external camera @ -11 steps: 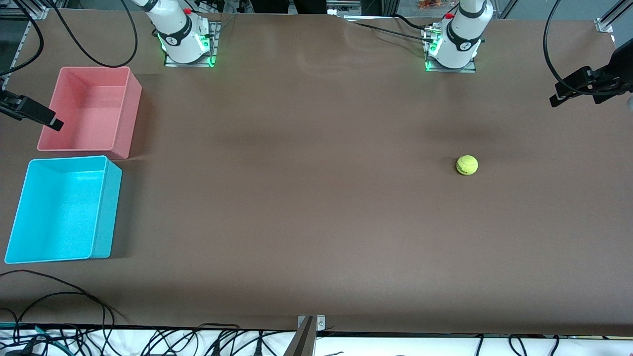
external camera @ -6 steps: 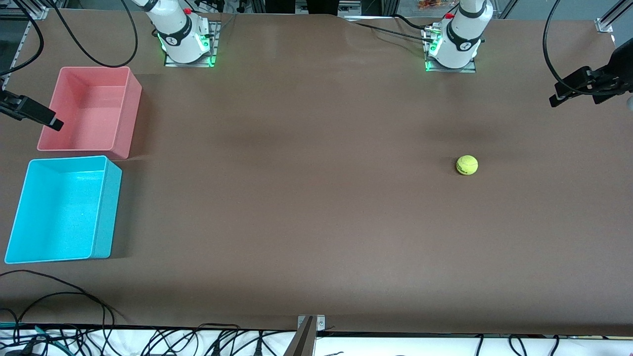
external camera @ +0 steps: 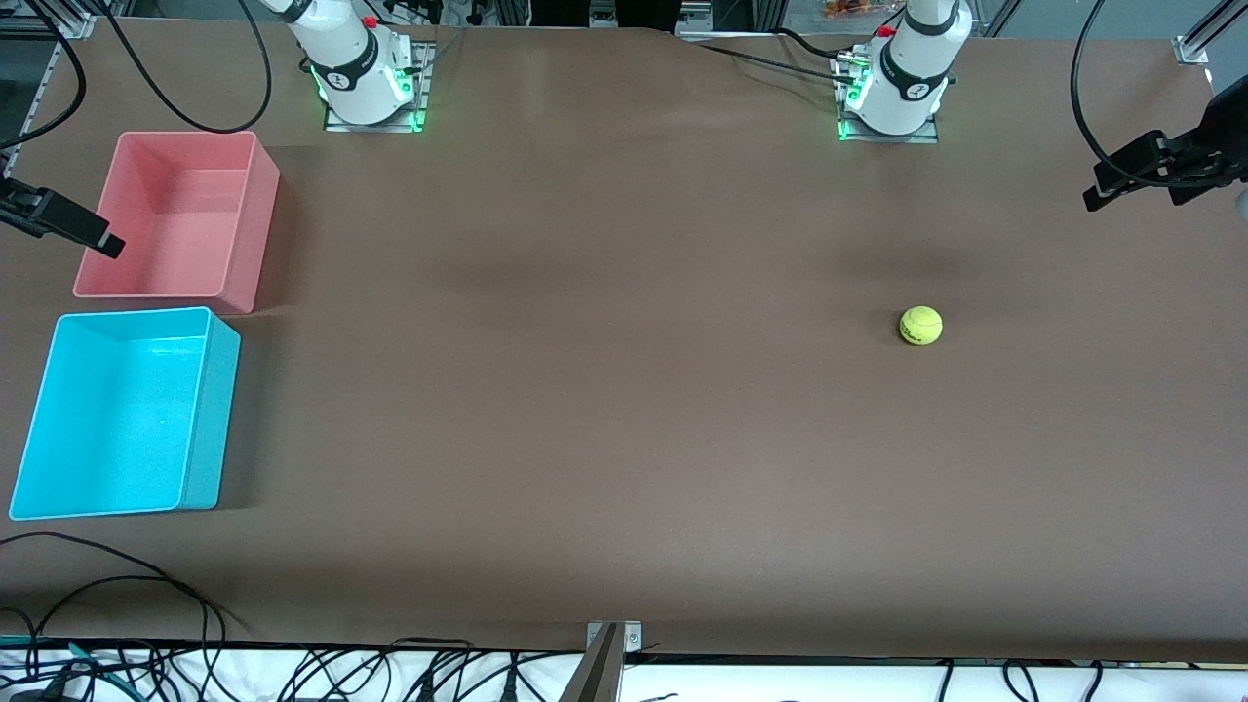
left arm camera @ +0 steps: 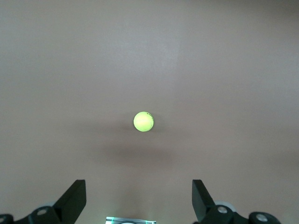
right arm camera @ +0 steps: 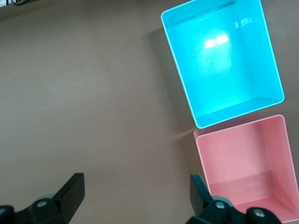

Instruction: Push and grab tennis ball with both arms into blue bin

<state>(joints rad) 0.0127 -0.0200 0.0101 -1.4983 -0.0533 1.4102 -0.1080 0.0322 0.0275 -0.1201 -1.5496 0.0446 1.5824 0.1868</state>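
The tennis ball [external camera: 920, 326] lies alone on the brown table, toward the left arm's end and nearer to the front camera than the left arm's base [external camera: 902, 88]. It also shows in the left wrist view [left arm camera: 143, 122]. My left gripper [left arm camera: 138, 201] is open and empty, high over the table with the ball well below it. The blue bin [external camera: 210, 419] stands empty at the right arm's end. My right gripper [right arm camera: 135, 195] is open and empty, high over bare table beside the blue bin [right arm camera: 224, 70]. Both grippers show in the front view.
An empty pink bin [external camera: 239, 224] stands beside the blue bin, farther from the front camera; it also shows in the right wrist view [right arm camera: 243, 158]. My black grippers reach in at both table ends. The right arm's base [external camera: 361, 78] stands near the pink bin.
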